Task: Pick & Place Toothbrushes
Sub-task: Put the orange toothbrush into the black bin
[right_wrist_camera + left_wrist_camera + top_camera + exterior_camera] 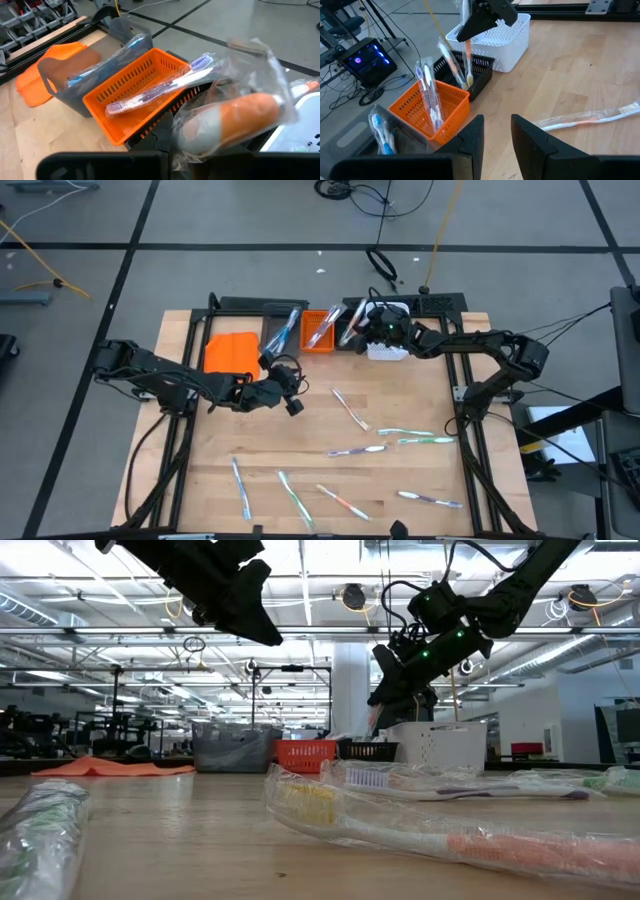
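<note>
Toothbrushes (356,449) in clear wrappers lie scattered over the near half of the wooden table (410,395), seven or so in the high view, apart from each other. More stand or lean in the bins along the far edge: blue-accented ones in the grey bin (67,70), two purple-bristled ones across the orange basket (131,89), others in the black bin (481,70).

Right gripper (372,322) hangs above the black bin, just beside the white mesh basket (507,37). Fingers are pinched on a wrapped orange-handled toothbrush (235,120), which hangs upright with its lower end down in the black bin, seen from the left wrist view.

Left gripper (292,402) hovers above bare table, near the middle, in front of the orange basket. Fingers (470,137) stand a narrow gap apart with nothing between them. One orange-accented wrapped brush (590,117) lies flat on the table ahead of it.

An orange cloth (230,352) lies left of the grey bin.
</note>
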Robot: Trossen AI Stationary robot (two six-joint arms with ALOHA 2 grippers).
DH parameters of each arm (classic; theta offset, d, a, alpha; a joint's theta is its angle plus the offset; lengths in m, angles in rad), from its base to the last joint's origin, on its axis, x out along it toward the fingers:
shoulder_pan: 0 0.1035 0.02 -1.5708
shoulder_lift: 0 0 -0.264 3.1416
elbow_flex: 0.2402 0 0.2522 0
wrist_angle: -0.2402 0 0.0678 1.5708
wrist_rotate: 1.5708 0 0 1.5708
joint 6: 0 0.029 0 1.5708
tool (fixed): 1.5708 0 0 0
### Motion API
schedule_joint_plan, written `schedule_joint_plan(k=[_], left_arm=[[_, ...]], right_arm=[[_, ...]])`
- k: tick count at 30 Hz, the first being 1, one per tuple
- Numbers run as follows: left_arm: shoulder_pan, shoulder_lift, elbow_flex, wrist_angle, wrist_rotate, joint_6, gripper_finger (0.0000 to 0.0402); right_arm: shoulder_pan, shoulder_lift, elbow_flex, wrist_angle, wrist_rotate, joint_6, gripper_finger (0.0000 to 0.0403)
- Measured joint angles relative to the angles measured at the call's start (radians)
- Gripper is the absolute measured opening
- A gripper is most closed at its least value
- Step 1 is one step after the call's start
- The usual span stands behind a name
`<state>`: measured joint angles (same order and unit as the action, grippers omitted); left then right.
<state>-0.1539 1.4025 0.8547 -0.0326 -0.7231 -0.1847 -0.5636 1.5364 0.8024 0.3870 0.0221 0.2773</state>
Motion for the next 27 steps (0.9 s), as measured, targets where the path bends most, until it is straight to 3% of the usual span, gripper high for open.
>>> schedule_joint_plan(k=[27], left_arm=[[0.002,0.0,0.0,0.037,0.0,-0.002,0.0099]], right_arm=[[-0.068,0.042,0.008,0.038,-0.061,0.007,0.0018]])
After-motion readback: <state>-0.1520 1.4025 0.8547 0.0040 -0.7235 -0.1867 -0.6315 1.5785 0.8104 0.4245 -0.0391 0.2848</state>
